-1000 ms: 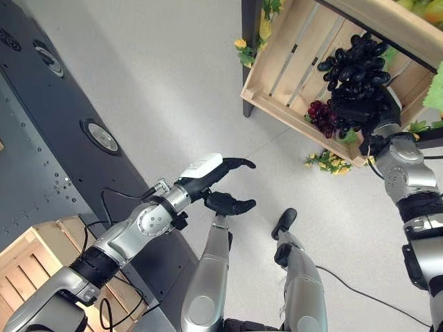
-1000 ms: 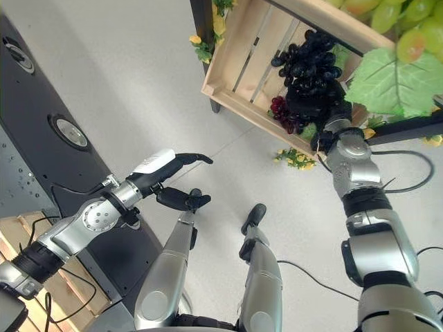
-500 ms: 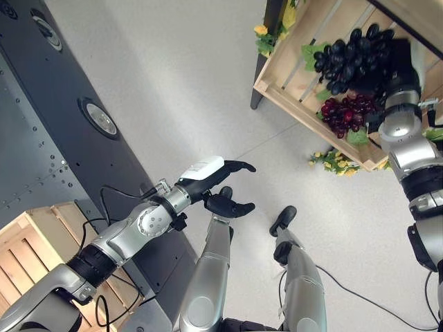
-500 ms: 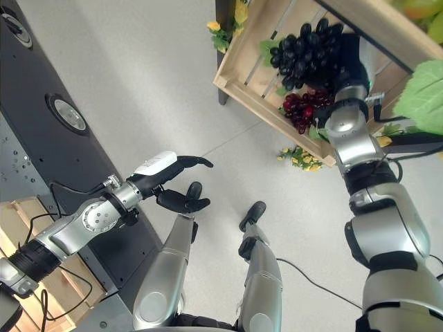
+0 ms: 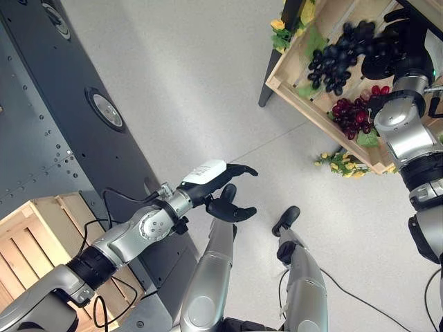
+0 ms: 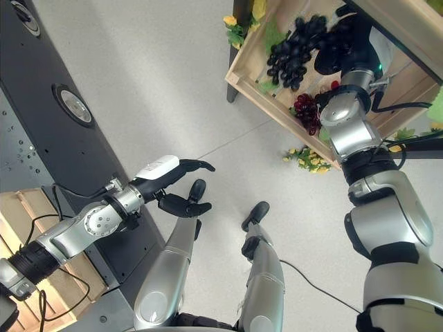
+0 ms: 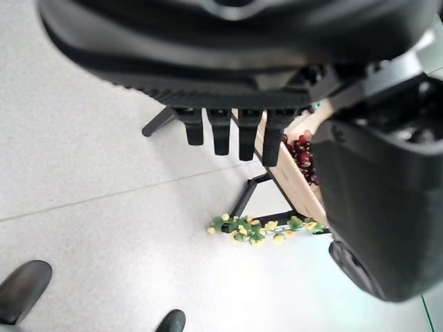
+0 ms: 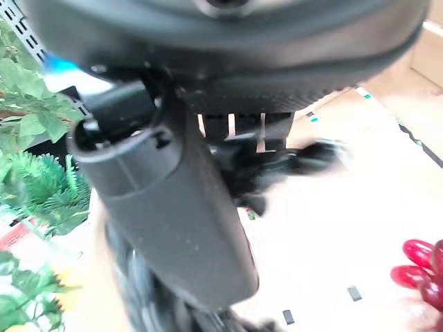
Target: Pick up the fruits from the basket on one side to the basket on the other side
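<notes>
The right hand (image 5: 398, 43) is inside the tilted wooden crate (image 5: 291, 72) with its fingers curled on the dark grape bunch (image 5: 337, 57), red grapes (image 5: 354, 114) lying just below; the hand is, in my judgement, opening to release the dark grapes in this crate. The left hand (image 5: 218, 190) hangs relaxed and empty above a pale grey floor (image 5: 187, 83), a dark metal panel (image 5: 62, 104) alongside.

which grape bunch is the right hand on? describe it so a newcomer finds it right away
Start at the slatted wooden crate on the dark stand at the robot's upper right. Two grape bunches lie in it. The right hand is on the black grapes, the larger bunch higher in the crate; the red grapes nearer the front rim are smaller, glossy and dark red.
</notes>
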